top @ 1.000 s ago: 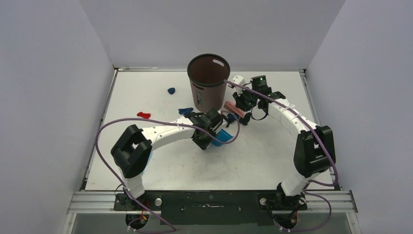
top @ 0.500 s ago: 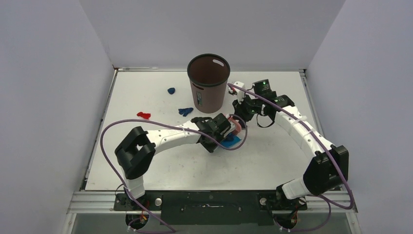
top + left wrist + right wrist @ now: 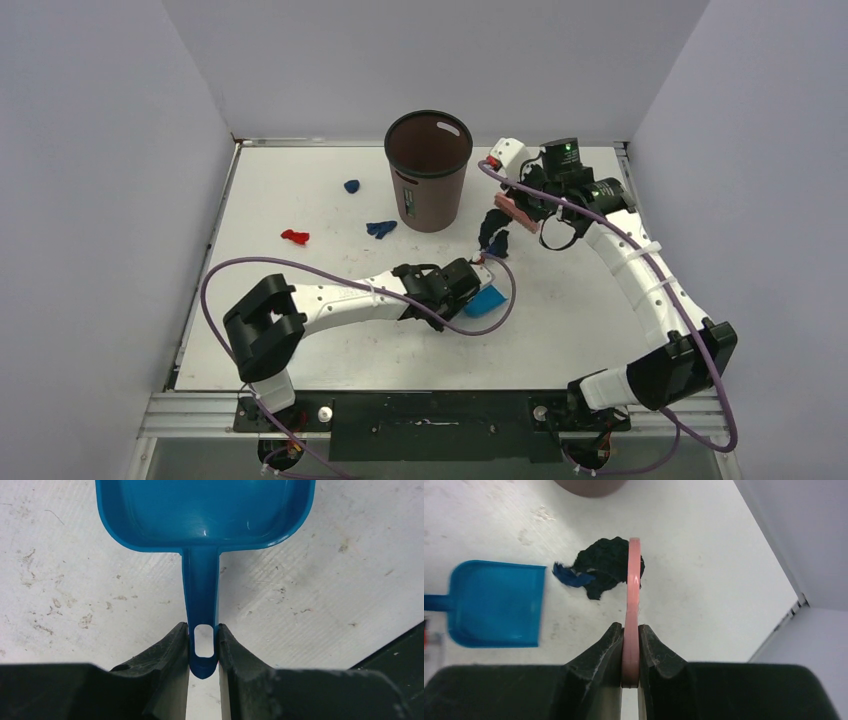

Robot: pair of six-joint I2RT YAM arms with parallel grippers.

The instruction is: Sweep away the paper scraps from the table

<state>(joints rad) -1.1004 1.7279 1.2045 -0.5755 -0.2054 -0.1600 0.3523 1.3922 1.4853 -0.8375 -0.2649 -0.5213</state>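
My left gripper [image 3: 203, 635] is shut on the handle end of the blue dustpan [image 3: 205, 515], which lies flat on the table [image 3: 330, 350], centre-right [image 3: 487, 300]. My right gripper [image 3: 630, 630] is shut on the pink brush [image 3: 633, 580], held edge-on to the right of the bin [image 3: 513, 208]. A black mass [image 3: 606, 572] sits under the brush head; I cannot tell whether it is bristles or a dark wad. A blue paper scrap [image 3: 568, 576] lies between it and the dustpan's mouth [image 3: 494, 602]. Other paper scraps lie left of the bin: two blue [image 3: 351, 186] [image 3: 380, 228] and one red [image 3: 294, 237].
A tall brown bin [image 3: 428, 170] stands at the back centre of the table. Grey walls close in the left, back and right sides. A purple cable [image 3: 230, 275] loops over the left arm, and another cable runs along the right arm.
The left arm has carried the dustpan rightwards and nearer. The right arm has swung the brush back and to the right, away from the bin.
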